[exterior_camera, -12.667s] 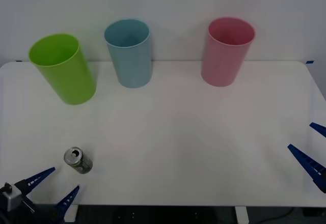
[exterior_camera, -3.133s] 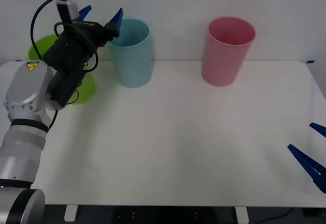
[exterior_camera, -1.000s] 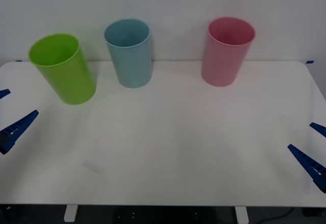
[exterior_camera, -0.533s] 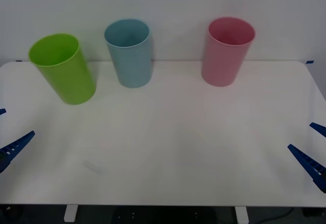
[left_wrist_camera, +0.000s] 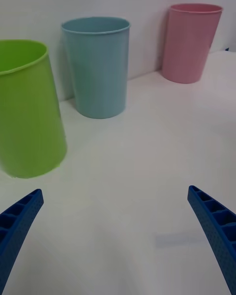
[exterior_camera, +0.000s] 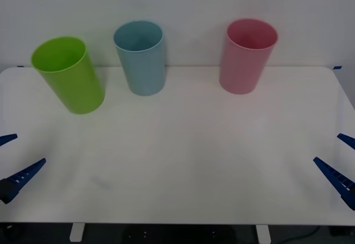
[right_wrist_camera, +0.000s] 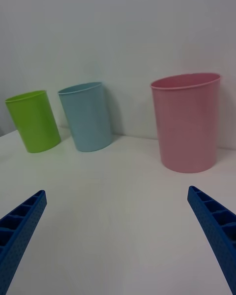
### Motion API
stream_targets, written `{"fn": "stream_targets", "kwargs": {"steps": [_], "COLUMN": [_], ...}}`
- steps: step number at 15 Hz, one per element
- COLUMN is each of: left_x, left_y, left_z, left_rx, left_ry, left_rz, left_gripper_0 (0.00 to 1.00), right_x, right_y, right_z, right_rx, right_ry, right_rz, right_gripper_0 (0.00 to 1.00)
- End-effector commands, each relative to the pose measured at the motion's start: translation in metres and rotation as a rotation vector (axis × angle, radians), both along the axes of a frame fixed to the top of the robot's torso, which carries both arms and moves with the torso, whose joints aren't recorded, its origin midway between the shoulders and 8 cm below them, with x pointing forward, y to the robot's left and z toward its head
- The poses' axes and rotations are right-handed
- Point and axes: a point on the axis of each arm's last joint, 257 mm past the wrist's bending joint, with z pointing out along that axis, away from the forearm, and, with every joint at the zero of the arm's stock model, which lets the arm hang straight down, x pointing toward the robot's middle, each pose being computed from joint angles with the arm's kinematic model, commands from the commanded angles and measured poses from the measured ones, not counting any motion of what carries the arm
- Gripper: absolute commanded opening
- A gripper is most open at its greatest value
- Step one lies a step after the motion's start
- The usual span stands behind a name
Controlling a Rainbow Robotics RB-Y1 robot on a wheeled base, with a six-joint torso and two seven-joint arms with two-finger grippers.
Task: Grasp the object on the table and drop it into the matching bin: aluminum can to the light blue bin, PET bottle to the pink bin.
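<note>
The left gripper (exterior_camera: 15, 157) is held at about 8 o'clock on the table (exterior_camera: 183, 161), at its left edge, with its blue ribbed fingers (exterior_camera: 25, 174) spread wide apart and nothing between them. In the left wrist view the same gripper (left_wrist_camera: 115, 191) is seen open over bare white tabletop, one finger at each lower corner.

The right gripper (exterior_camera: 340, 158) is held at about 4 o'clock, at the table's right edge. Its fingers (exterior_camera: 331, 174) are likewise spread, and nothing is gripped. In the right wrist view the gripper (right_wrist_camera: 116, 191) is seen open above the white surface, well apart from the bins.

Further out, three bins are stood along the far side of the table, against a white wall. A lime green bin (exterior_camera: 69, 75) is placed at about 10 o'clock and is seen tilted in the front view. The light blue bin (exterior_camera: 141, 59) is set at about 11 o'clock, near the green one but not touching it. The pink bin (exterior_camera: 247, 56) is set at about 1 o'clock, well apart from the other two.

The mouths of all three are open upward, but their floors are hidden by their walls. Where the aluminum can lies cannot be told.
</note>
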Motion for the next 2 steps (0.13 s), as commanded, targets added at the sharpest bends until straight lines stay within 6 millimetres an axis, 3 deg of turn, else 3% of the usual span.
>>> {"fn": "stream_targets", "kwargs": {"steps": [1, 2], "left_x": [0.0, 0.0], "left_y": [-0.0002, -0.0002], "left_z": [-0.0005, -0.0005], "left_rx": [-0.001, -0.001], "left_ry": [0.001, 0.001], "left_rz": [0.0, 0.0], "left_gripper_0": [1.0, 1.0], "right_x": [0.0, 0.0], "right_y": [0.0, 0.0], "right_z": [0.0, 0.0], "right_rx": [0.0, 0.0], "right_ry": [0.0, 0.0], "right_rz": [0.0, 0.0], "right_gripper_0": [1.0, 1.0]}}
